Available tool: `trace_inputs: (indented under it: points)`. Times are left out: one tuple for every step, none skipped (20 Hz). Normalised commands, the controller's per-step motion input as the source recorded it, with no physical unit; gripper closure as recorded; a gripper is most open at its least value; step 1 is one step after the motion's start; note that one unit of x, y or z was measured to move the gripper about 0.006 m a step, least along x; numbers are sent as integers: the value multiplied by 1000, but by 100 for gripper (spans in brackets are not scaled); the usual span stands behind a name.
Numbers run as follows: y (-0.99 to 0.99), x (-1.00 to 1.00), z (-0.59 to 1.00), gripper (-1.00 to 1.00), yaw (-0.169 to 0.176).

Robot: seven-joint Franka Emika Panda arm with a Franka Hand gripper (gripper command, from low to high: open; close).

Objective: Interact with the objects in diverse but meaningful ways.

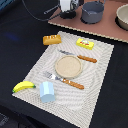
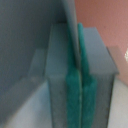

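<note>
My gripper [image 1: 70, 10] hovers at the back over the pinkish board, just to the exterior view's left of the dark grey pot [image 1: 93, 12]. In the wrist view the gripper [image 2: 80, 75] is shut, its green pads [image 2: 72, 97] pinching a thin grey strip [image 2: 72, 25]; I cannot tell what the strip belongs to. On the striped placemat [image 1: 97, 85] lie the orange-brown bread loaf [image 1: 51, 40], the yellow packet [image 1: 85, 44], the banana [image 1: 23, 86] and the light blue cup [image 1: 47, 91], all far from the gripper.
A round tan plate [image 1: 68, 66] sits mid-mat between a knife [image 1: 80, 57] and a fork [image 1: 62, 80], both wooden-handled. A beige bowl [image 1: 123, 17] stands on the pinkish board [image 1: 100, 29] at the back right. A dark tabletop surrounds the mat.
</note>
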Motion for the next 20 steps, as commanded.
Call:
trace_inputs:
  points:
    - [0,-123,-103,100,0]
    - [31,-89,-83,100,4]
    - [94,-60,-74,100,9]
    - [97,-29,-89,100,9]
    - [143,0,-97,100,9]
    - [149,0,-117,100,10]
    - [177,0,-117,100,12]
    - [206,0,-111,100,12]
    - [277,0,-89,100,12]
    - [323,0,-49,100,14]
    - [383,14,-20,100,16]
    - [431,43,-9,100,21]
    - [437,14,-14,100,24]
    - [429,6,0,100,25]
    - [437,17,-3,100,20]
    - [431,37,-9,100,16]
    - [400,63,-20,100,10]
    - [374,46,-46,100,5]
    - [311,23,-63,100,0]
    - [303,6,-69,100,0]
